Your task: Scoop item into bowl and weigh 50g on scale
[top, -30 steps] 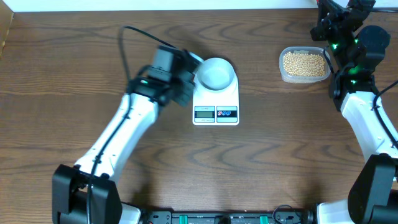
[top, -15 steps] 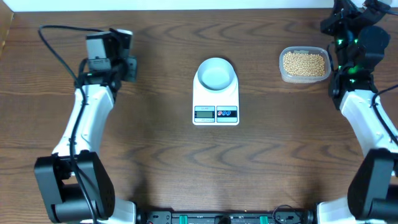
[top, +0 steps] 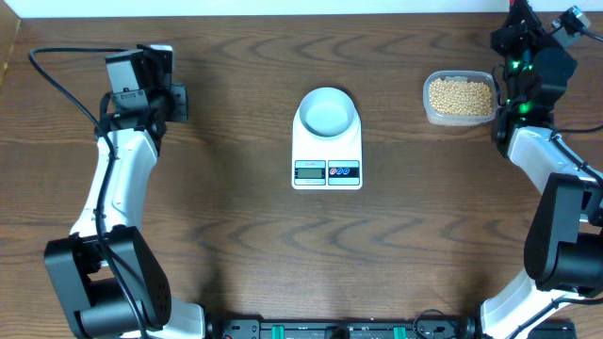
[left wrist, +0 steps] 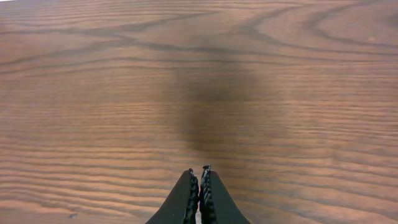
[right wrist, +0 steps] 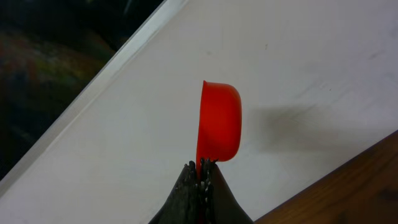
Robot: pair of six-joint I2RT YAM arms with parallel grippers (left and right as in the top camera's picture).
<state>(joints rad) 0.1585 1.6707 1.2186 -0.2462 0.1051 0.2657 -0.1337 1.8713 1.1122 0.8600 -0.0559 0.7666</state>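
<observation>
A pale blue-white bowl (top: 327,110) stands on the white scale (top: 327,151) at the table's middle; the bowl looks empty. The beige beans (top: 461,96) fill a clear plastic container (top: 429,111) at the back right. My right gripper (right wrist: 203,165) is shut on the handle of a red scoop (right wrist: 219,122), held up at the far right back corner, past the container, over a white surface. In the overhead view the right gripper (top: 524,28) is at the table's back edge. My left gripper (left wrist: 199,171) is shut and empty over bare wood at the far left (top: 174,99).
The scale's display and two buttons (top: 327,171) face the front. A black cable (top: 57,80) loops beside the left arm. A white wall or board (right wrist: 298,56) lies behind the table's back edge.
My left arm has swung away from the scale to the far left of the table. My right gripper has shifted slightly back and right at the corner.
</observation>
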